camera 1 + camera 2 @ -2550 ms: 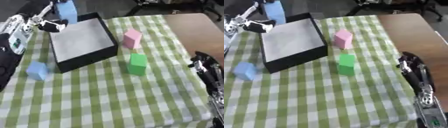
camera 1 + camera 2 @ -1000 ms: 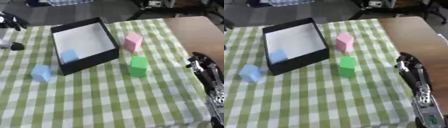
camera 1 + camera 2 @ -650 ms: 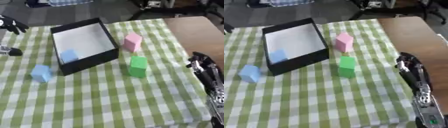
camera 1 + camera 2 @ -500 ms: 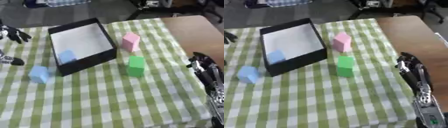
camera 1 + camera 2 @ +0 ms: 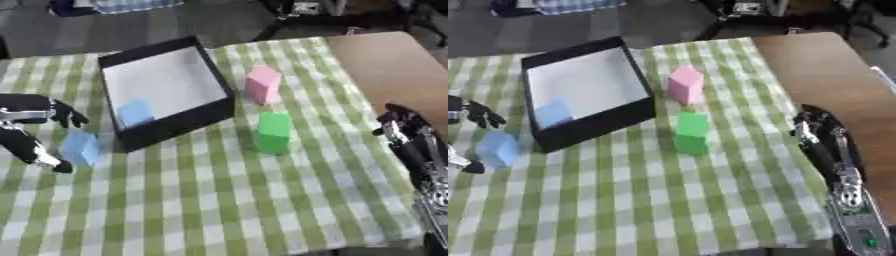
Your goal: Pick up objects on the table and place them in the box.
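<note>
A black box [image 5: 221, 104] with a white floor stands at the back left of the checked cloth, and a light blue block [image 5: 136, 112] lies inside near its front left corner. A second blue block [image 5: 81, 148] rests on the cloth left of the box's front left corner. A pink block [image 5: 262, 84] stands just right of the box, with a green block [image 5: 273, 132] in front of it. My left hand [image 5: 37, 107] is open just left of the outer blue block, fingers behind it and thumb [image 5: 35, 152] in front. My right hand [image 5: 819, 130] rests open at the right edge.
The green-and-white checked cloth [image 5: 227, 200] covers most of the table, and bare brown tabletop [image 5: 385, 65] shows at the right. Dark chair legs and floor lie beyond the far edge. My right forearm [image 5: 850, 200] runs along the lower right.
My left hand held a blue block over the box's far corner; that block now lies in the box. The hand has come down to the second blue block. The camera also shifted.
</note>
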Available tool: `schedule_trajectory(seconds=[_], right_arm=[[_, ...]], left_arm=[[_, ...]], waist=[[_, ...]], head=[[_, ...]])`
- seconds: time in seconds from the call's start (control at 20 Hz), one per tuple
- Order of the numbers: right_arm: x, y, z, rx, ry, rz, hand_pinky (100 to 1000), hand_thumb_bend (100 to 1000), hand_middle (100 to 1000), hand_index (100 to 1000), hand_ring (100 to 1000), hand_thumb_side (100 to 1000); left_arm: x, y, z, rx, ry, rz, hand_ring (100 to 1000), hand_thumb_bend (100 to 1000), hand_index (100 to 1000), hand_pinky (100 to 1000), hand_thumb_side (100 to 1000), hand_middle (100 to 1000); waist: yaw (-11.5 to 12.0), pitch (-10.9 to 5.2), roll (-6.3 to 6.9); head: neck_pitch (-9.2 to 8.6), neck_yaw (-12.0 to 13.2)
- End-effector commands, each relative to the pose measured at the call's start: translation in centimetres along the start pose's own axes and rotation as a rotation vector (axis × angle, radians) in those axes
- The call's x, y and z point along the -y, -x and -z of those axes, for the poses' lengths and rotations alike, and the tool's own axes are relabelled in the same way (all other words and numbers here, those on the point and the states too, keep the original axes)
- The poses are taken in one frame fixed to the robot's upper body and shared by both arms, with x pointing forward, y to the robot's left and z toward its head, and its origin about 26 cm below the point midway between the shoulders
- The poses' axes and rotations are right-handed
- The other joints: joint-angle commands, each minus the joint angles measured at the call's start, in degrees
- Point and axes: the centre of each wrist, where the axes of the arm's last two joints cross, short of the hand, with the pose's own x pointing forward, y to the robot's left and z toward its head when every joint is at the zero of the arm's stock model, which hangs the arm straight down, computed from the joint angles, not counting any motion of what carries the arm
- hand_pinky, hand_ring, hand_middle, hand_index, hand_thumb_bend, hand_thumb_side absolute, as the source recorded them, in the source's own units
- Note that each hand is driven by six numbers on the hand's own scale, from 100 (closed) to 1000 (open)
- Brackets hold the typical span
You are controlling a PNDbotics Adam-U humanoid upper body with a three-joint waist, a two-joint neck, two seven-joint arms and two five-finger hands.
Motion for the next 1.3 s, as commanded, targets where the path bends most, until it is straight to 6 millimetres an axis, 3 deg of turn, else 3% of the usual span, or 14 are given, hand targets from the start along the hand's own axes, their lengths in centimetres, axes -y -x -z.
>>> schedule_trajectory(seconds=[0.05, 0.1, 0.15, 0.2, 0.25, 0.8, 1.05, 1.15, 1.3], right_arm=[[0.7, -0.5, 0.4, 0.021, 0.000, -0.026, 831, 100, 608, 805, 554, 555], [0.7, -0.5, 0.4, 0.021, 0.000, -0.026, 831, 100, 608, 805, 554, 555], [0.6, -0.5, 0.4, 0.022, 0.000, -0.025, 831, 100, 609, 805, 554, 556], [0.6, -0.5, 0.4, 0.022, -0.001, -0.025, 831, 100, 609, 805, 554, 556], [0.6, -0.5, 0.4, 0.022, -0.002, -0.025, 831, 100, 609, 805, 554, 557], [0.5, -0.5, 0.4, 0.022, -0.004, -0.020, 832, 100, 609, 805, 554, 558], [0.5, -0.5, 0.4, 0.021, -0.004, -0.020, 832, 100, 610, 805, 554, 558], [0.5, -0.5, 0.4, 0.020, -0.002, -0.020, 832, 100, 610, 805, 554, 560], [0.5, -0.4, 0.3, 0.018, -0.001, -0.020, 832, 100, 610, 805, 554, 560]], left_arm=[[-1.1, 0.5, -0.9, 0.131, 0.208, 0.187, 768, 662, 940, 810, 643, 783], [-1.0, 0.5, -0.9, 0.131, 0.209, 0.188, 768, 662, 940, 810, 643, 783], [-1.2, 0.4, -0.8, 0.129, 0.209, 0.194, 750, 575, 918, 801, 525, 757], [-1.3, 0.3, -0.8, 0.125, 0.213, 0.203, 750, 575, 918, 801, 525, 757], [-1.3, 0.2, -0.7, 0.120, 0.217, 0.212, 730, 531, 892, 787, 467, 724], [-0.6, 0.4, 0.7, 0.090, 0.242, 0.209, 655, 391, 835, 738, 291, 633], [-0.8, 0.7, 0.5, 0.079, 0.165, 0.185, 481, 255, 673, 618, 111, 448], [-1.2, 0.7, 0.2, 0.082, 0.113, 0.181, 421, 232, 611, 562, 100, 375], [-3.1, 0.2, -0.9, 0.096, 0.002, 0.194, 411, 220, 602, 557, 100, 362]], waist=[[0.08, -1.62, 0.52], [0.08, -1.63, 0.52], [0.02, -1.64, 0.56], [-0.02, -1.64, 0.58], [-0.03, -1.65, 0.58], [-0.05, -1.68, 0.30], [-0.03, -1.74, 0.20], [0.00, -1.79, 0.17], [0.09, -1.88, 0.15]], head=[[-0.11, -0.22], [-0.11, -0.22], [-0.11, -0.26], [-0.11, -0.30], [-0.11, -0.33], [-0.11, -0.50], [-0.11, -0.62], [-0.11, -0.64], [-0.11, -0.85]])
